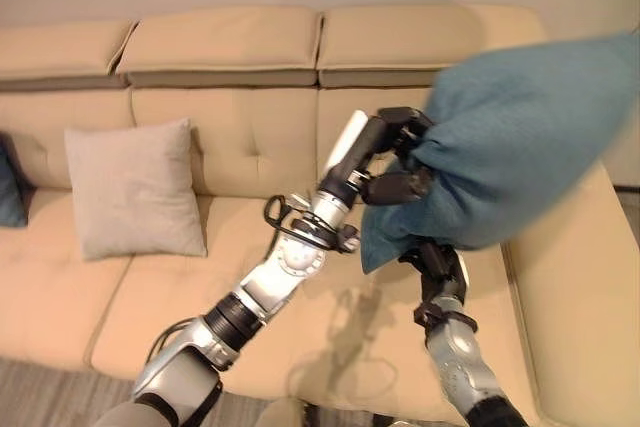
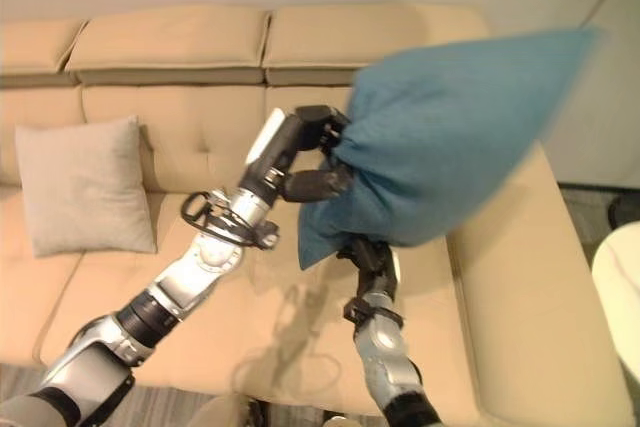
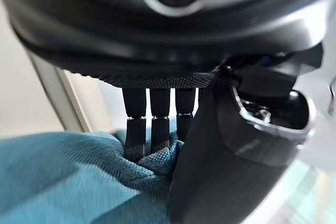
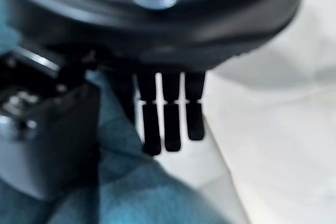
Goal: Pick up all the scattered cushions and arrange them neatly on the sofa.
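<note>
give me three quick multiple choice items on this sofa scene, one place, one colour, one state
1. Where is the beige cushion?
A on the floor
B upright against the sofa back
C in a robot hand

2. What colour is the held cushion?
A teal blue
B red
C white

3. What is the left robot hand doing?
A hanging open
B pinching the cushion's edge
C resting on the seat

Answers: 1 B, the beige cushion leans on the sofa backrest. 2 A, the teal cushion is plainly blue-green. 3 B, the left robot hand grips its fabric; the right robot hand holds it below.
</note>
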`<state>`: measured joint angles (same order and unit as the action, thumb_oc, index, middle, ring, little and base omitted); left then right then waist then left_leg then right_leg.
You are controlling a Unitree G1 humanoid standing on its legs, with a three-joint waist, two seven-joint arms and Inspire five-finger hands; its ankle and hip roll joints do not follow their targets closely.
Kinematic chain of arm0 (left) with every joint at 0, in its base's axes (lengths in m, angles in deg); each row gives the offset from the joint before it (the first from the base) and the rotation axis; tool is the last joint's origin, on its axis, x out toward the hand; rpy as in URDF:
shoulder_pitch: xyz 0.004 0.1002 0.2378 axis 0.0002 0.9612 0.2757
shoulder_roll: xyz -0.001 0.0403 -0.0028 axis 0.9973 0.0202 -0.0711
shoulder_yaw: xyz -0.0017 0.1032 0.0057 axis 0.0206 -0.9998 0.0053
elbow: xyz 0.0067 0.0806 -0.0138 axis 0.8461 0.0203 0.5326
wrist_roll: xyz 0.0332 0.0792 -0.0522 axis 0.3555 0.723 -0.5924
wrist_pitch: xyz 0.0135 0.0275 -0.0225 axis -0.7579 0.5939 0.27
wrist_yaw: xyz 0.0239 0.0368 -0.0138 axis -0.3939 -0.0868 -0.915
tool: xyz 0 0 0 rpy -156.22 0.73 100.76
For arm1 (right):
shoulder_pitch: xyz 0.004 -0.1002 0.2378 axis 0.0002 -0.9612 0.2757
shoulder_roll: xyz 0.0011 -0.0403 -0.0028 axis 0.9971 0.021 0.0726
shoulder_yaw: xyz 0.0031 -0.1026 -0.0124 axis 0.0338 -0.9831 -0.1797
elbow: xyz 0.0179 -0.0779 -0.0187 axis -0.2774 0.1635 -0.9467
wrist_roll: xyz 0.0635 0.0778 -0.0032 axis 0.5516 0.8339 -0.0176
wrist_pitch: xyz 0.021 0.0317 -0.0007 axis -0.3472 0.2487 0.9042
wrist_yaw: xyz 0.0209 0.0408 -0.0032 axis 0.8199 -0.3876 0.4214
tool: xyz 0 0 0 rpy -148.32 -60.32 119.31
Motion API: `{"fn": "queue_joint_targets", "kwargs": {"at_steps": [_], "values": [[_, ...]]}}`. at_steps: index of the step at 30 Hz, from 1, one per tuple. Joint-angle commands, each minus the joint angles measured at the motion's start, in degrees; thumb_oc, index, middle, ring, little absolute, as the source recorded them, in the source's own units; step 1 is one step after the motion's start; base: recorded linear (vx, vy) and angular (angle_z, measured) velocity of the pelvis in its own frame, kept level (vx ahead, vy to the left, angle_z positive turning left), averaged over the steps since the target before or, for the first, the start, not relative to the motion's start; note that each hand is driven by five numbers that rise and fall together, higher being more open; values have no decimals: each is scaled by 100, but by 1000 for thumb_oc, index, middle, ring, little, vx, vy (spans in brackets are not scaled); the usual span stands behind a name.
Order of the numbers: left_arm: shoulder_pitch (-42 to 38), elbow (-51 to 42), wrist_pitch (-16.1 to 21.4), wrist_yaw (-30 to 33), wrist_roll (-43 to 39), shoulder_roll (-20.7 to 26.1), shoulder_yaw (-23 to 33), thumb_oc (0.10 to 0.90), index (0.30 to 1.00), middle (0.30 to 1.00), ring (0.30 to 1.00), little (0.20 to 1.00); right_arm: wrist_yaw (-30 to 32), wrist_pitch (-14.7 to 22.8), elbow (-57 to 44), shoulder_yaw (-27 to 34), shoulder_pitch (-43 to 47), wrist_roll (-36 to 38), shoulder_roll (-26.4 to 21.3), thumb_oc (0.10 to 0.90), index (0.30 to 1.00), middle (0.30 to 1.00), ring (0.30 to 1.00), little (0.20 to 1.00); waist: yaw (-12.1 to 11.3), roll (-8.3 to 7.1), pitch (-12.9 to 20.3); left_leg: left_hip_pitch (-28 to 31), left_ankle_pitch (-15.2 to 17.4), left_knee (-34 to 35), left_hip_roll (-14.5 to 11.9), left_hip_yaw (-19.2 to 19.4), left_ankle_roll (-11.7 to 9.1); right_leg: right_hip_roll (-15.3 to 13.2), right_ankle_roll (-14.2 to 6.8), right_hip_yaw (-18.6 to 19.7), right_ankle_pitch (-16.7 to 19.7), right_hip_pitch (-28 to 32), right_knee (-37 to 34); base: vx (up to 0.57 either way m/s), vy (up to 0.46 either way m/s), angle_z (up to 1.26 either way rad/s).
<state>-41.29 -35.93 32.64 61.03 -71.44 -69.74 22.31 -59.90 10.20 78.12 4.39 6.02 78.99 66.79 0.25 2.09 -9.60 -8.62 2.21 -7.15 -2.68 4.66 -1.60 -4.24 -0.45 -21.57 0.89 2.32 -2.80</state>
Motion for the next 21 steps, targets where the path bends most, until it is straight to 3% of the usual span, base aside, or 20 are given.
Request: {"fn": "queue_joint_targets", "kwargs": {"at_steps": [1,3,5,6,9,14,21], "values": [[-851,485,611,136,651,-994,-708,400,300,300,300,300,-130,951,-549,169,1105,-596,120,400,300,300,300,300,156,-240,863,241,395,-5,81,-108,-63,-368,-606,128,-534,44,510,165,88,11],[-1488,1553,410,376,870,-1042,-962,400,300,300,300,300,-63,933,2,-115,1863,-405,309,400,300,300,300,300,245,-215,1021,530,224,491,38,142,-30,-283,-635,336,-500,21,472,148,98,0],[-1620,1797,414,387,880,-857,-923,400,300,300,300,300,1,894,72,-229,2066,-455,336,400,300,300,300,300,246,-196,1055,601,187,632,20,236,-40,-257,-632,345,-519,43,403,96,72,-44],[-1846,2073,461,526,1009,-565,-804,400,300,300,300,300,81,872,279,-306,2405,-522,352,400,300,300,300,300,218,-177,1066,578,80,846,14,283,-64,-220,-638,344,-492,-29,266,41,95,-26],[-2206,2628,586,732,1181,-325,-894,400,300,300,300,300,399,994,990,-347,3359,-637,122,400,300,300,300,300,127,-184,902,120,-183,1147,-3,243,-122,-156,-650,345,-331,-479,3,-187,53,-21],[-2967,2961,575,881,1115,-221,-923,400,300,300,300,300,691,999,950,-233,4248,-662,-206,400,300,300,300,300,155,-88,745,-733,-411,1215,-12,156,-288,-158,-669,265,-135,-1184,-197,-194,58,22],[-3458,2519,666,1029,973,43,-754,400,300,300,300,300,993,1084,386,18,4762,-862,-753,400,300,300,300,300,99,-67,678,-734,-355,1215,42,72,-295,-222,-680,188,-236,-1172,-91,21,35,2]]}}
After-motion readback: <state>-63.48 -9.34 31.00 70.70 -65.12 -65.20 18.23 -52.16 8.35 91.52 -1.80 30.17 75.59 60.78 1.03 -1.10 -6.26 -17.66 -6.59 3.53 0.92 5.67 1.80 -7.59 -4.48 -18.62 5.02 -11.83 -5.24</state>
